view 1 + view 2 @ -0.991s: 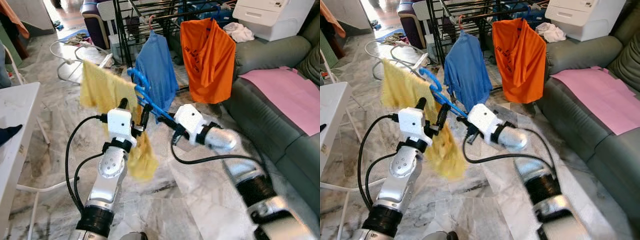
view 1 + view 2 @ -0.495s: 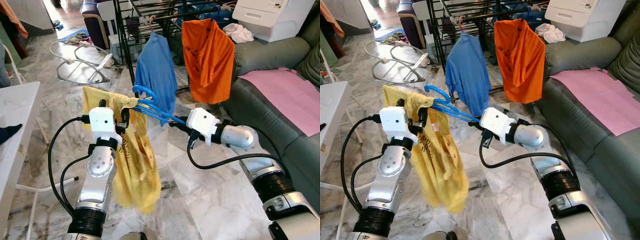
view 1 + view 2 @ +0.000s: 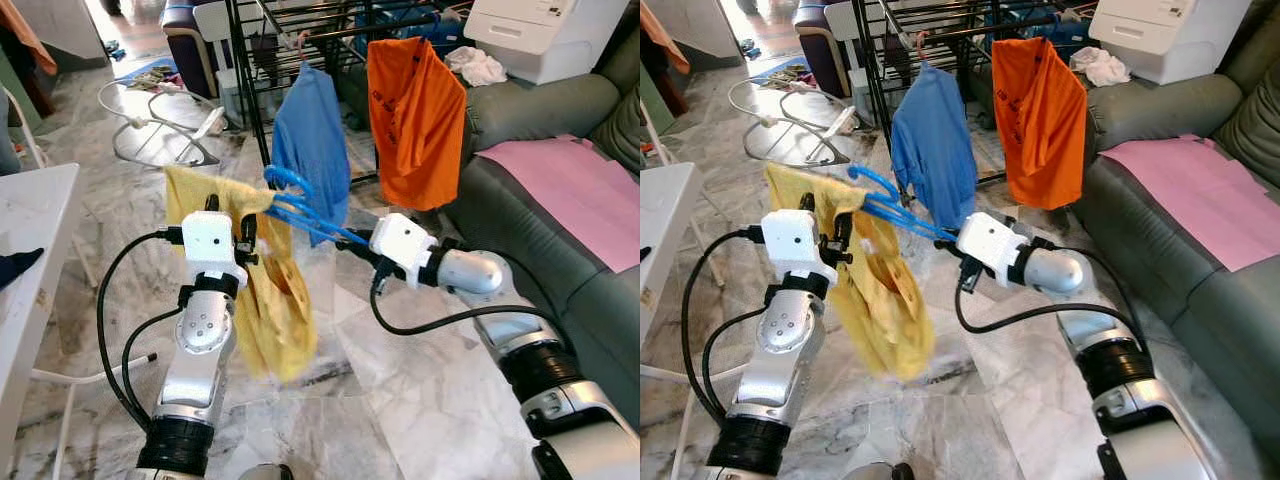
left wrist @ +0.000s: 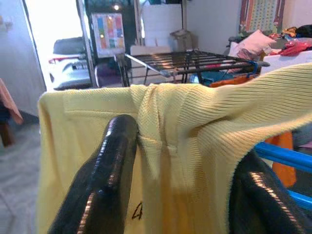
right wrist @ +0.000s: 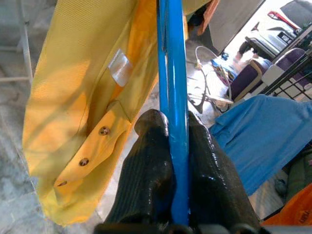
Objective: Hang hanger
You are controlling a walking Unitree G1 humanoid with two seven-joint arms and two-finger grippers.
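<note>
A yellow shirt [image 3: 262, 300] hangs in front of me, draped over my left gripper [image 3: 226, 212]. In the left wrist view its ribbed cloth [image 4: 195, 141] sits between the two black fingers [image 4: 105, 180], which stand wide open. A blue hanger [image 3: 300, 208] runs from the shirt's top to my right gripper [image 3: 352, 243], shut on its lower bar. In the right wrist view that blue bar [image 5: 173, 112] is pinched between the fingers [image 5: 146, 180], with the shirt's buttoned placket [image 5: 90, 156] beside it. The black drying rack [image 3: 300, 25] stands beyond.
A blue shirt [image 3: 312, 135] and an orange shirt [image 3: 415, 110] hang on the rack. A grey sofa [image 3: 540, 240] with a pink cloth [image 3: 570, 190] lies to the right, a white table [image 3: 35, 250] to the left. Marble floor [image 3: 400, 400] spreads below.
The shirt first dropped lower in front of me, then its hem swung up and bunched. Both grippers shifted a little and the right one kept its hold.
</note>
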